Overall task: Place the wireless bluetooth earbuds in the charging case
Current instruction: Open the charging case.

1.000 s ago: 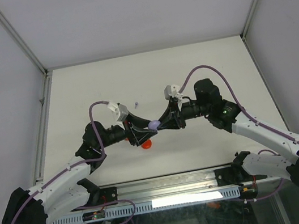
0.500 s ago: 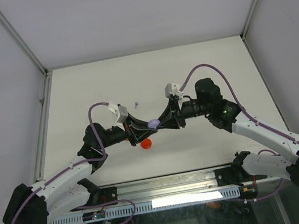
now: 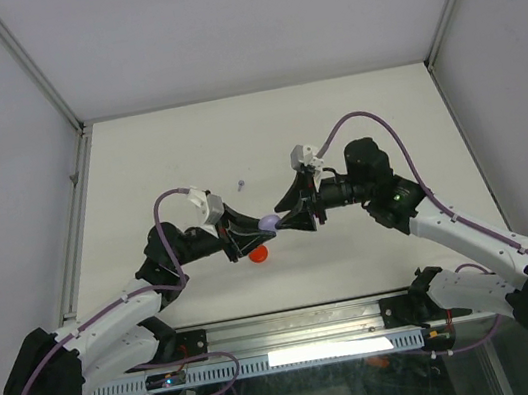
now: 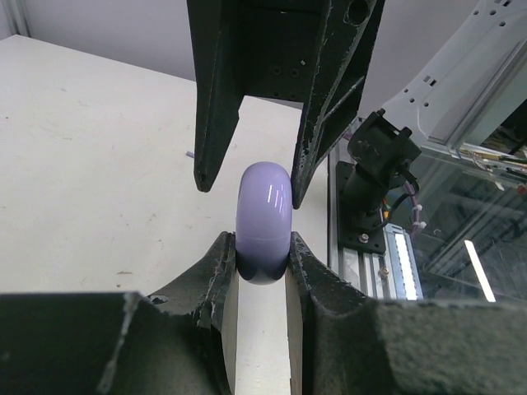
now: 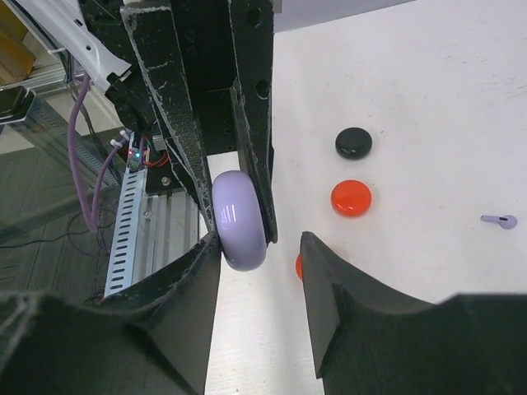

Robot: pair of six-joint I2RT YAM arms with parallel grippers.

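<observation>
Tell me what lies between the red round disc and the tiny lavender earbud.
Only bare white table separates the red round disc from the tiny lavender earbud in the right wrist view.

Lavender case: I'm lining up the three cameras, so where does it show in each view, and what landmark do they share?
Top external: the lavender case sits near the centre of the frame, just below the middle.
Left wrist: dead centre, standing on edge.
Right wrist: left of centre.
Shared landmark: the left gripper, clamped on the case in all three views.
</observation>
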